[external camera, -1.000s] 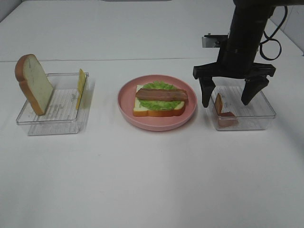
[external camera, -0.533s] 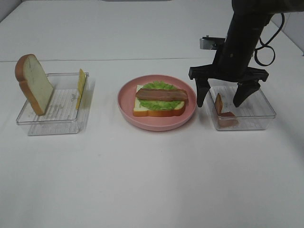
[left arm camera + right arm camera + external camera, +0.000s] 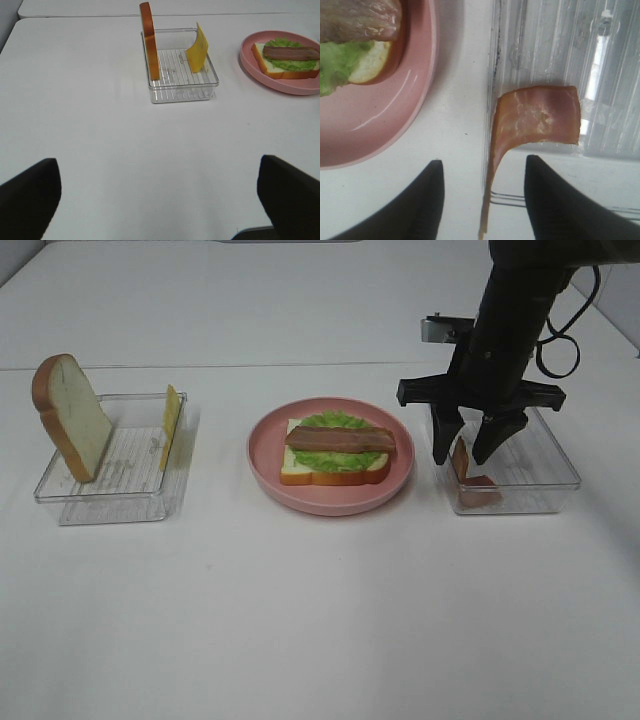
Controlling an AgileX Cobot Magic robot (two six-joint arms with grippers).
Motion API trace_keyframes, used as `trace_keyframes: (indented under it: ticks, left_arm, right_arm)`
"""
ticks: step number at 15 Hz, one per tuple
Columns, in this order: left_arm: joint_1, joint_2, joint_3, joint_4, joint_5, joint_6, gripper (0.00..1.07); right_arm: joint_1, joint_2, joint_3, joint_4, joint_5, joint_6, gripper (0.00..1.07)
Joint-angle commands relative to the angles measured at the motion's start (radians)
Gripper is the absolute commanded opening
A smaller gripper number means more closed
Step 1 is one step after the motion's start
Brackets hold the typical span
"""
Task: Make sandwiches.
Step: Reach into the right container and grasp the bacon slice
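Observation:
On the pink plate (image 3: 330,502) lies the open sandwich (image 3: 335,452): a bread slice, green lettuce and a bacon strip on top. Another bacon strip (image 3: 462,462) leans upright at the left end of the right clear container (image 3: 545,475). My right gripper (image 3: 466,452) points down over it, and its jaws straddle the strip. In the right wrist view the bacon (image 3: 535,117) passes edge-on between the fingers (image 3: 420,205) with gaps on both sides. My left gripper (image 3: 160,185) is open and empty above bare table, far from the bread slice (image 3: 149,40) and the cheese slice (image 3: 198,48).
The left clear container (image 3: 110,495) holds a bread slice (image 3: 72,415) leaning on its left wall and a yellow cheese slice (image 3: 171,426) standing at its right wall. The plate sits midway between the two containers on the white table.
My right gripper shifted slightly left, and its jaws narrowed from wide apart to close around the upright bacon strip. The left gripper has not moved.

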Motion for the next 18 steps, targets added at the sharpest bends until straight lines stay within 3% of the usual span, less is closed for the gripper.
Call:
trace_keyframes:
  ticks: [1,9,11,14,15,18]
  left_arm:
    - [0.001,-0.016,0.003,-0.004,-0.008,0.000,1.00]
    - [0.001,-0.016,0.003,-0.004,-0.008,0.000,1.00]
    - [0.001,-0.016,0.003,-0.004,-0.008,0.000,1.00]
    - [0.001,-0.016,0.003,-0.004,-0.008,0.000,1.00]
    - [0.001,-0.016,0.003,-0.004,-0.008,0.000,1.00]
    - [0.001,-0.016,0.003,-0.004,-0.008,0.000,1.00]
  right_arm:
    - [-0.002,0.005,0.005,-0.017,0.011,-0.010,0.46]
    - [-0.002,0.024,0.005,-0.017,0.001,-0.010,0.46]
    - [-0.002,0.024,0.003,-0.017,0.006,-0.010,0.38]
    - [-0.002,0.024,0.003,-0.017,0.010,-0.010,0.17]
    - [-0.002,0.024,0.003,-0.017,0.011,-0.010,0.00]
    - [-0.002,0.020,0.003,-0.017,0.010,-0.012,0.00]
